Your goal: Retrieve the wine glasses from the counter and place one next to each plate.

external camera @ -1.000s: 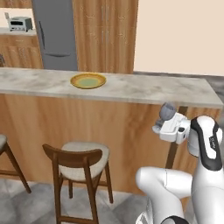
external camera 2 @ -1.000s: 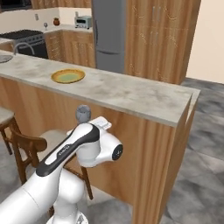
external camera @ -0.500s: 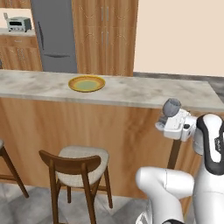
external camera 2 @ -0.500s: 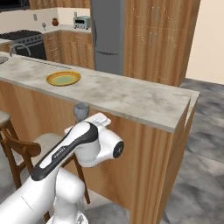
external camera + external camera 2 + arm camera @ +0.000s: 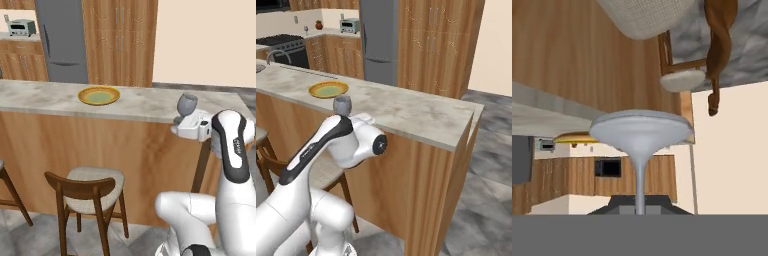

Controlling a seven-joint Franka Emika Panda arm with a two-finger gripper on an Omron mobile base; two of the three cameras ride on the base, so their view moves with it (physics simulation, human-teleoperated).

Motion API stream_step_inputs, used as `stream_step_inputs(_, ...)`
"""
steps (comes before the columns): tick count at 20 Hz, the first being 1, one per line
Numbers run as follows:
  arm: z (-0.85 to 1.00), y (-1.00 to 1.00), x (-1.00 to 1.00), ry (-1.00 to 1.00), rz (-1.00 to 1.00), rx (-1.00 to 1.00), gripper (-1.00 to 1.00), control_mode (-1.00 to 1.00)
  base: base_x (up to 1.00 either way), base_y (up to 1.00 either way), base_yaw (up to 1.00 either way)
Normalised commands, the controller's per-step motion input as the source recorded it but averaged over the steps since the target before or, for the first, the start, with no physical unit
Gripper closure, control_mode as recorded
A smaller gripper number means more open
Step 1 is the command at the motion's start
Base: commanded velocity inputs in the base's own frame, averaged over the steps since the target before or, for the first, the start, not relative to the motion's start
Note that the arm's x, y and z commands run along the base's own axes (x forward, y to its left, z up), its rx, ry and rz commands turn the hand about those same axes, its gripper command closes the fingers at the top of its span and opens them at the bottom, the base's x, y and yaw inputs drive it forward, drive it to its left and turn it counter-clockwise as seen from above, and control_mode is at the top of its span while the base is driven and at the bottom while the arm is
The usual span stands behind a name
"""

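You are carrying one wine glass [image 5: 186, 103] upright above the white hand: its rounded translucent grey-blue bowl is showing in the left base view just past the near edge of the bar surface [image 5: 150, 106], toward that slab's right end. In the right base view the same bowl is poking up over the arm, and its stem and foot are hidden behind the white wrist. In the hand view the glass is reading upside down, foot wide, thin stem running down to the pincer [image 5: 640, 206]; the bowl is cut off there. The pincer is pressed together on the stem, its dark fingers [image 5: 619, 206] barely rising into view.

The golden-yellow plate [image 5: 99, 95], shallow with a greenish centre, is lying on the veined marble at about 9 o'clock from the glass, well apart from it. In the hand view you are seeing just a thin yellow sliver of it.

Below the slab's plain wood front a wooden stool [image 5: 92, 192] with a pale woven cushion is standing at about 7 o'clock.
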Motion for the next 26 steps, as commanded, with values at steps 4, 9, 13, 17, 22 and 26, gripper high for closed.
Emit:
stream_step_inputs(4,0.04,0.00,0.75,0.32,0.00,0.00,1.00,-1.00,0.00,0.00,0.00)
stream_step_inputs(9,0.07,-0.07,0.52,0.32,0.03,0.09,1.00,-1.00,0.00,0.00,0.00)
stream_step_inputs(13,0.00,-0.04,0.05,0.04,0.03,0.01,1.00,-1.00,0.00,0.00,0.00)
stream_step_inputs(17,0.00,-0.04,0.09,0.00,0.05,0.00,1.00,-1.00,0.00,0.00,0.00)
stream_step_inputs(22,-0.05,0.00,0.23,-0.07,0.08,-0.03,1.00,-1.00,0.00,0.00,0.00)
stream_step_inputs(26,0.00,0.02,0.22,-0.14,0.05,-0.11,1.00,-1.00,0.00,0.00,0.00)
